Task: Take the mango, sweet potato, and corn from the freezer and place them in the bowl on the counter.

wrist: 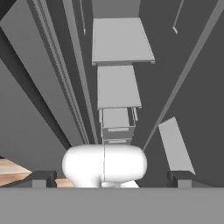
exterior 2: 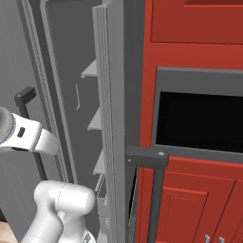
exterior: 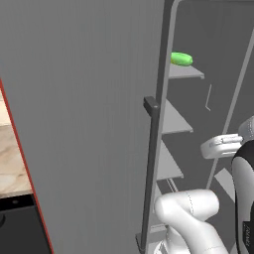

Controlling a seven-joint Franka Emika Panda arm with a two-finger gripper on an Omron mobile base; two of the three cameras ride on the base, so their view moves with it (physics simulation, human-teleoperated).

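The freezer (exterior: pixel 89 124) stands with its grey door swung open, and its grey inner shelves (exterior: pixel 173 121) show to the right of the bar handle (exterior: pixel 151 149). A bright green oblong food item (exterior: pixel 181 58) lies on the top shelf; I cannot tell whether it is the mango or the corn. The sweet potato and the bowl are out of view. My gripper (wrist: pixel 112 178) is open, its fingertips (wrist: pixel 43 178) wide apart with nothing between them. It looks down along bare shelves (wrist: pixel 118 87) inside the freezer. A strip of the counter (exterior: pixel 10 163) shows at the far left.
Red cabinets (exterior 2: pixel 190 28) with a black appliance opening (exterior 2: pixel 199 118) stand right of the freezer. A dark bar handle (exterior 2: pixel 154 190) juts out beside them. The freezer door's edge (exterior 2: pixel 61 71) and my own white arm (exterior: pixel 191 213) crowd the opening.
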